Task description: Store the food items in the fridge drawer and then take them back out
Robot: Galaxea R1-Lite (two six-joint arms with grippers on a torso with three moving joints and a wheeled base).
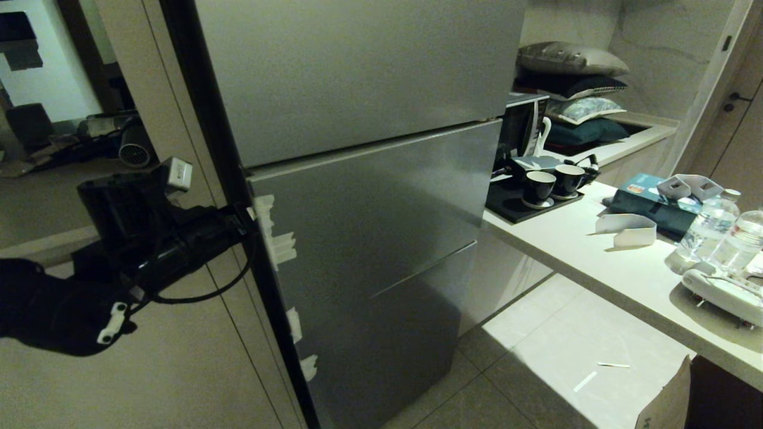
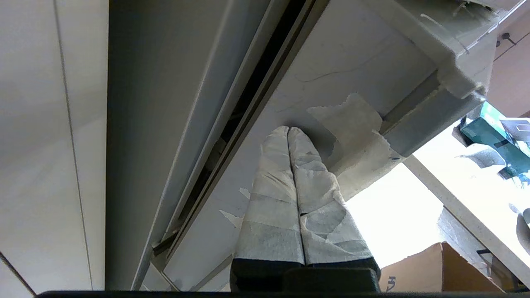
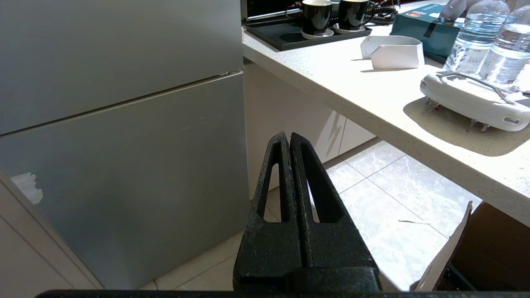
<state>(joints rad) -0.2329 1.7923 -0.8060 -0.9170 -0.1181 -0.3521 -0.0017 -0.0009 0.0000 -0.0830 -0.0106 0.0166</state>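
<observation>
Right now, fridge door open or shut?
Shut: fridge door sits flush in the head view; left gripper, fingers together, is at its taped edge.

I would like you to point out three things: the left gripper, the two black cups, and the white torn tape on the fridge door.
left gripper (image 2: 288, 129), left wrist view, at the closed fingertips.
black cups (image 1: 539, 186), head view, side of the left cup.
white torn tape (image 1: 280, 244), head view, on the middle strip.

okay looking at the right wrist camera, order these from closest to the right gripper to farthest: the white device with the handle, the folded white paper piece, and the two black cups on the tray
From the shut right gripper:
1. White device with the handle, on the counter's near part, beside the water bottles.
2. Folded white paper piece, farther along the counter, mid-way.
3. Two black cups, on the dark tray at the counter's far end, next to the fridge.
</observation>
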